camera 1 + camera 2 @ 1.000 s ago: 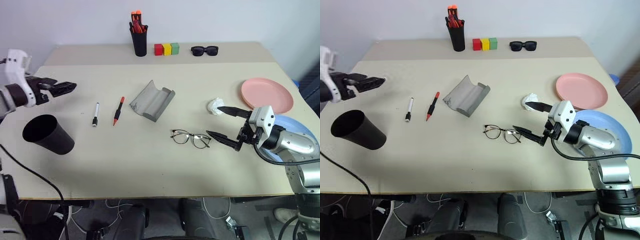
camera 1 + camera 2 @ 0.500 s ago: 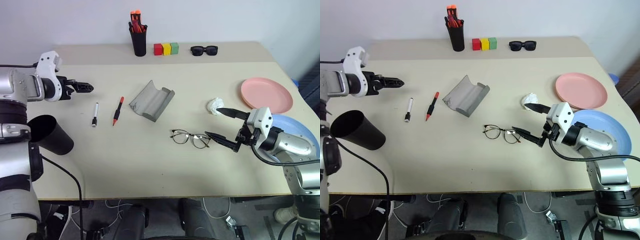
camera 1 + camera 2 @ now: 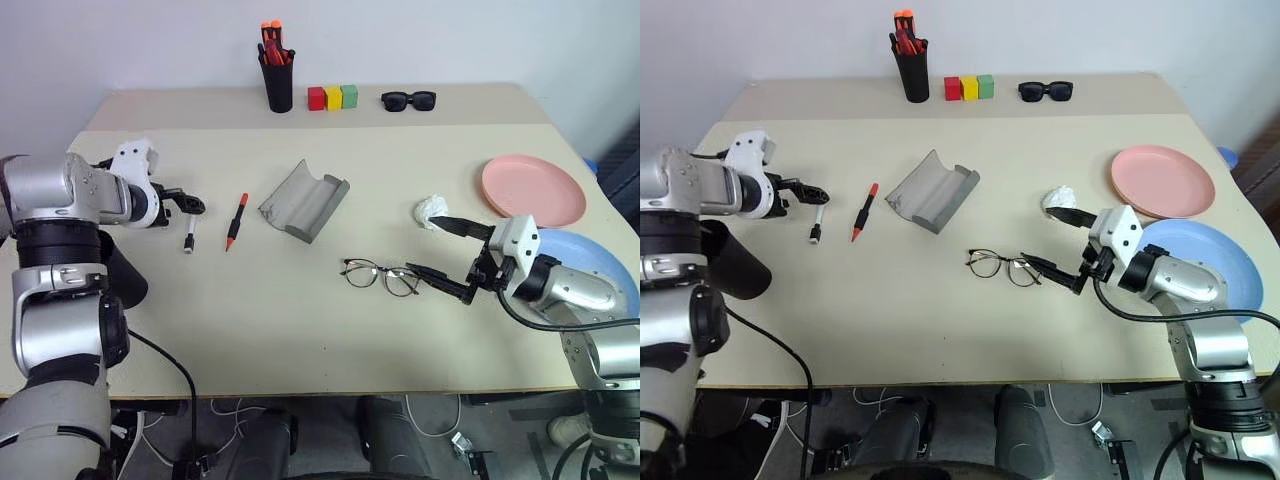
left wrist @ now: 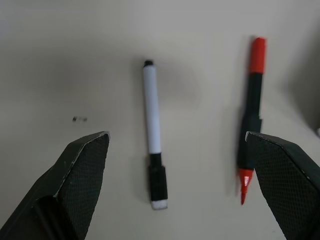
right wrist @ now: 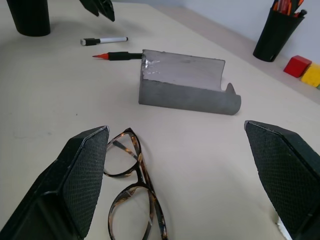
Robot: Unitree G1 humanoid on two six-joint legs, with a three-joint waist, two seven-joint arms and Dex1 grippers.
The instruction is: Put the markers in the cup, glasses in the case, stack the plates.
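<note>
1. Here the left gripper point(image 3: 190, 207) hangs over the left side of the beige table point(image 3: 300, 320) with its two black fingers spread wide and empty, directly above a white-barrelled marker with black ends point(image 3: 190, 228); the slim red-orange marker with a black middle point(image 3: 237, 220) lies just to its right.
2. The large tapered matte black cup point(image 3: 735, 268) stands upright at the near left, partly hidden behind the left arm.
3. The right gripper point(image 3: 445, 255) is likewise fully open and holds nothing, its lower finger tip just beside the thin dark wire-framed spectacles point(image 3: 382, 277) at the near centre.
4. The grey fabric-covered case point(image 3: 305, 200) lies open, left of and farther back than the spectacles.
5. The round salmon pink plate point(image 3: 533, 188) sits at the right, the light blue plate point(image 3: 1215, 255) nearer, largely behind the right arm; not yet stacked.
6. Risks, as I judge them:
   - The two markers lie close together, so wide jaws coming down could nudge one or pinch both.
   - A round marker may roll or pivot out if caught near its end.

   - The spectacles' thin frame may skid ahead of a low finger instead of being caught.
   - A crumpled white paper wad point(image 3: 431, 211) beside the right gripper could be knocked.
</note>
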